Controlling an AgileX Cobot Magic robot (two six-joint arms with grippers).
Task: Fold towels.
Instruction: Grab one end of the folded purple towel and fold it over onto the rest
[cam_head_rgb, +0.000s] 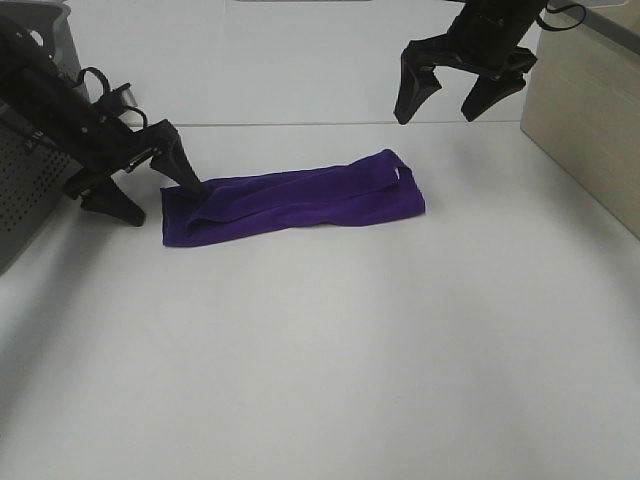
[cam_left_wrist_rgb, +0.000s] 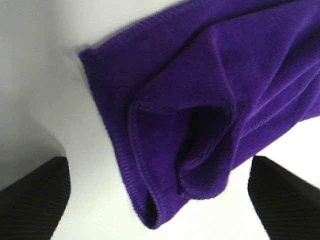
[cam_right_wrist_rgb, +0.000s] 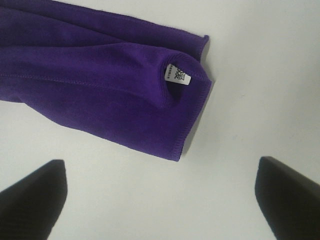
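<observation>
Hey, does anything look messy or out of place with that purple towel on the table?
Yes. The towel lies in a long strip, but its end by the open left gripper is rumpled: layers curl into a loose pocket instead of lying flat. The end with the white tag looks neater.

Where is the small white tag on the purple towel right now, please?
In the exterior high view, the white tag sits at the towel's right end, by its far corner, nearest the right hand.

white table (cam_head_rgb: 320, 380), grey perforated basket (cam_head_rgb: 20, 200) (far left edge), beige box (cam_head_rgb: 585, 125) at right
</observation>
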